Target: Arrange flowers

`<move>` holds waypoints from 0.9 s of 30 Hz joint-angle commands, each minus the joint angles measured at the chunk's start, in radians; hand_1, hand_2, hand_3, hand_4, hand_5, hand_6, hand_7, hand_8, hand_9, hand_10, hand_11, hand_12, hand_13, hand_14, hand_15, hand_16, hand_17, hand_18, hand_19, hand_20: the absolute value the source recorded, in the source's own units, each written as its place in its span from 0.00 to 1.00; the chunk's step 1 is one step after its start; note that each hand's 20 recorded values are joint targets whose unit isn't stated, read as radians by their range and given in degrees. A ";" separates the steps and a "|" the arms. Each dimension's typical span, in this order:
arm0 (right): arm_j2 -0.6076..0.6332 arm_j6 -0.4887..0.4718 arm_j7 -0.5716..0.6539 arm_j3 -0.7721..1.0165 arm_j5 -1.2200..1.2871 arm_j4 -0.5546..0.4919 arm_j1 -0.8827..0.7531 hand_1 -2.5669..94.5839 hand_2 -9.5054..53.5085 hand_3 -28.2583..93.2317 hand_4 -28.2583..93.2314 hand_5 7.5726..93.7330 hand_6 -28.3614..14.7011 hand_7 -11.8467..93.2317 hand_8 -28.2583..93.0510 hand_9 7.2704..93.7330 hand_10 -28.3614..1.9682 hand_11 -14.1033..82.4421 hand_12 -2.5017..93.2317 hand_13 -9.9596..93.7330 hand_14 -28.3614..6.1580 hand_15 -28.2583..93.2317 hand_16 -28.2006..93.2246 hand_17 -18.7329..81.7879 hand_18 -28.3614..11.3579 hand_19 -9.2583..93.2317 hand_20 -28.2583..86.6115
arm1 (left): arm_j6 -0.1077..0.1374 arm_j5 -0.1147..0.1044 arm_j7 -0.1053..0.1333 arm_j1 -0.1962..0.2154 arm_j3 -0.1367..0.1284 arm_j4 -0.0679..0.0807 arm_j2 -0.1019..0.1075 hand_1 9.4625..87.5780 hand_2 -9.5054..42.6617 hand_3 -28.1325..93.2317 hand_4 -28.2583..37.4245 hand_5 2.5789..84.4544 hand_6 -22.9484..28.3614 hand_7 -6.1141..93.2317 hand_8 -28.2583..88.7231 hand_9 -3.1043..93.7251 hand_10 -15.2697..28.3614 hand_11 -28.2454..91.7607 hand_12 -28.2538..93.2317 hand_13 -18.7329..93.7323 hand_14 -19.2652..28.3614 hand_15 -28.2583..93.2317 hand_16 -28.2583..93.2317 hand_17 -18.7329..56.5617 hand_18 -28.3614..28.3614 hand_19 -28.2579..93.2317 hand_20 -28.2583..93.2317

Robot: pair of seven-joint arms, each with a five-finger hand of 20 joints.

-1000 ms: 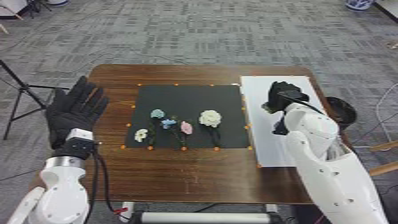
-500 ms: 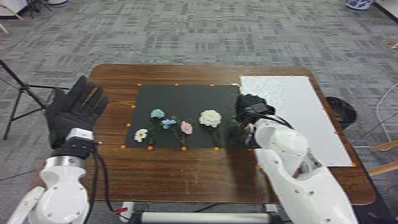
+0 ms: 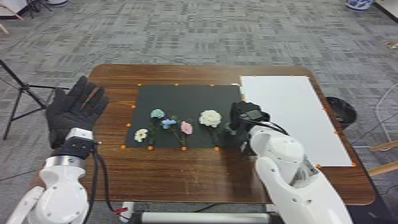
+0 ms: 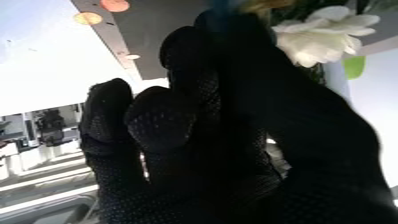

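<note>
My right hand (image 3: 245, 116) is over the black board's right edge, beside the large white flower (image 3: 210, 118). In the right wrist view, that hand (image 4: 302, 105) has its thumb and fingers closed together around a flower; blue and orange bits (image 4: 264, 5) show at the tips, the rest hidden. A white bloom (image 4: 322, 36) is beyond the thumb. On the black board (image 3: 187, 95) lie a pale blue flower (image 3: 157, 113), a blue one (image 3: 169, 122), a pink one (image 3: 187, 128) and a small cream one (image 3: 140, 135). My left hand (image 3: 75, 110) is open left of the board.
The white board (image 3: 298, 120) lies right of the black one on the brown table (image 3: 195, 175), with orange dots along its edges. A dark bin (image 3: 341, 112) stands on the floor past the table's right edge, a black tripod (image 3: 25, 87) at the left.
My right hand has moved left from above the white board to the black board's right edge, and slightly down. The left hand and the flowers on the black board have stayed put.
</note>
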 commanded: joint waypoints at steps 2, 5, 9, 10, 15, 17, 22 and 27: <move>0.007 0.001 -0.008 -0.002 -0.041 -0.053 -0.020 0.52 0.00 0.81 0.03 0.71 0.60 0.31 0.23 0.76 0.54 0.56 0.53 0.78 0.56 0.83 0.53 0.59 0.17 0.92 0.54 | -0.028 0.023 -0.037 0.000 0.000 0.008 0.001 0.21 0.51 0.79 0.00 0.45 0.58 0.20 0.15 0.36 0.66 0.39 0.29 0.41 0.72 0.45 0.19 0.17 0.75 0.53 0.30; 0.011 -0.019 0.017 0.006 -0.010 -0.067 -0.025 0.52 0.00 0.81 0.04 0.70 0.60 0.30 0.21 0.75 0.54 0.53 0.53 0.77 0.56 0.83 0.53 0.58 0.17 0.91 0.53 | -0.035 0.017 -0.040 -0.011 0.008 0.013 0.010 0.21 0.54 0.81 0.00 0.46 0.59 0.21 0.15 0.36 0.66 0.39 0.29 0.41 0.72 0.45 0.19 0.17 0.75 0.53 0.30; 0.002 -0.015 0.045 0.033 0.036 -0.102 -0.043 0.48 0.00 0.82 0.04 0.68 0.60 0.28 0.14 0.73 0.50 0.57 0.47 0.77 0.55 0.83 0.53 0.58 0.16 0.91 0.53 | -0.031 0.017 -0.038 -0.011 0.007 0.014 0.014 0.21 0.53 0.81 0.00 0.46 0.59 0.21 0.15 0.36 0.66 0.39 0.29 0.41 0.72 0.45 0.19 0.17 0.75 0.52 0.30; -0.002 -0.015 0.048 0.045 0.054 -0.116 -0.048 0.47 0.00 0.83 0.04 0.68 0.60 0.28 0.14 0.72 0.49 0.59 0.45 0.77 0.55 0.83 0.53 0.57 0.16 0.91 0.53 | -0.031 0.016 -0.036 -0.011 0.008 0.015 0.014 0.21 0.52 0.81 0.00 0.46 0.59 0.21 0.15 0.36 0.66 0.39 0.29 0.41 0.72 0.45 0.19 0.17 0.75 0.52 0.30; -0.031 0.200 -0.048 0.152 0.177 -0.149 -0.105 0.34 0.07 0.81 0.06 0.65 0.55 0.25 0.15 0.71 0.41 0.55 0.34 0.75 0.51 0.80 0.52 0.55 0.16 0.88 0.52 | -0.038 0.011 -0.026 -0.020 0.012 0.024 0.013 0.21 0.51 0.80 0.00 0.46 0.59 0.20 0.15 0.36 0.66 0.39 0.29 0.40 0.72 0.45 0.19 0.17 0.75 0.52 0.30; -0.034 0.364 -0.176 0.191 0.217 -0.102 -0.113 0.31 0.16 0.81 0.07 0.62 0.54 0.24 0.15 0.69 0.38 0.45 0.29 0.72 0.49 0.71 0.47 0.53 0.21 0.80 0.47 | -0.045 0.024 -0.031 -0.011 0.002 0.023 0.005 0.21 0.51 0.79 0.00 0.46 0.58 0.19 0.14 0.36 0.66 0.38 0.28 0.40 0.68 0.41 0.18 0.17 0.75 0.52 0.29; -0.060 0.325 -0.297 0.330 0.355 -0.086 -0.116 0.28 0.26 0.86 0.04 0.48 0.55 0.24 0.15 0.50 0.37 0.26 0.20 0.51 0.40 0.48 0.36 0.43 0.31 0.59 0.35 | -0.043 0.067 -0.042 0.037 -0.031 0.009 -0.021 0.21 0.53 0.77 0.00 0.46 0.57 0.17 0.15 0.38 0.65 0.37 0.26 0.39 0.62 0.36 0.18 0.19 0.72 0.50 0.29; -0.117 0.295 -0.326 0.432 0.674 -0.095 -0.131 0.20 0.29 0.86 0.03 0.39 0.55 0.21 0.16 0.39 0.36 0.21 0.18 0.39 0.37 0.39 0.34 0.35 0.34 0.46 0.33 | -0.023 0.063 -0.024 0.075 -0.065 0.001 -0.022 0.21 0.52 0.77 0.00 0.46 0.56 0.17 0.15 0.37 0.64 0.36 0.26 0.37 0.60 0.35 0.18 0.18 0.71 0.50 0.28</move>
